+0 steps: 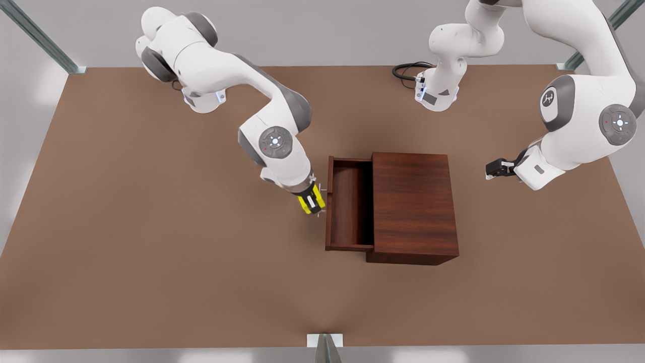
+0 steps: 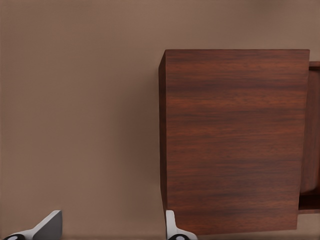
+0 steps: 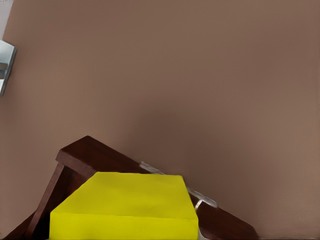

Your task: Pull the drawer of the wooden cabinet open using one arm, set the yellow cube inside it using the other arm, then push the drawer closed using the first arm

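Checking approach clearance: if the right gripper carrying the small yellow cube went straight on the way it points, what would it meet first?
Probably the open dark wooden drawer: the right gripper holds the small yellow cube beside its slim silver bar handle, angled down towards the front edge. Depth is unclear.

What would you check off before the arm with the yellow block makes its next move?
1. Drawer pulled out of the wooden cabinet: ok.
2. Yellow cube held by the right gripper, jaws shut on it: ok.
3. Cube above the drawer's opening: not ok; it hangs just outside the drawer's front.
4. Cube high enough to pass over the drawer's front: cannot tell.
5. Left gripper waiting away from the drawer, beyond the cabinet, jaws open: ok.
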Motion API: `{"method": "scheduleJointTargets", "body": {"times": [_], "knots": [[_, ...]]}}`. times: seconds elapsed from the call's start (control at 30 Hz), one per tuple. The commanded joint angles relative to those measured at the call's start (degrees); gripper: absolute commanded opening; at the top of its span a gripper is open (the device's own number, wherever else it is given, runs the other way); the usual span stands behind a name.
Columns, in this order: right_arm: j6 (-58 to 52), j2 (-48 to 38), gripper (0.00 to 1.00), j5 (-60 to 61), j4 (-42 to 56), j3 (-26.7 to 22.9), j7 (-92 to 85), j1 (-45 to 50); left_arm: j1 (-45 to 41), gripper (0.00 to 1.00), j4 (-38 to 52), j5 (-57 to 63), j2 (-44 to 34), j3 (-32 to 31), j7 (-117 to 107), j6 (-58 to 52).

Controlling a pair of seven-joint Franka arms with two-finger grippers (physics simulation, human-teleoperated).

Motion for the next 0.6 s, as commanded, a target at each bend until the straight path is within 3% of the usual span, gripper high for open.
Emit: {"method": "scheduleJointTargets", "body": {"times": [0.0,0.2,0.57], "knots": [[0.5,0.5,0.65,-0.2,0.3,-0.1,46.9,1.6,0.0,1.00,0.0,0.0,-0.1,0.0,0.4,0.0],[4.6,4.9,0.65,-0.2,4.9,-8.6,58.8,10.9,0.0,1.00,0.0,0.1,-0.1,0.0,0.4,0.1],[9.6,11.9,0.66,-0.3,10.9,-9.1,64.5,15.7,0.0,1.00,0.0,0.1,-0.1,0.0,0.4,0.0]]}}
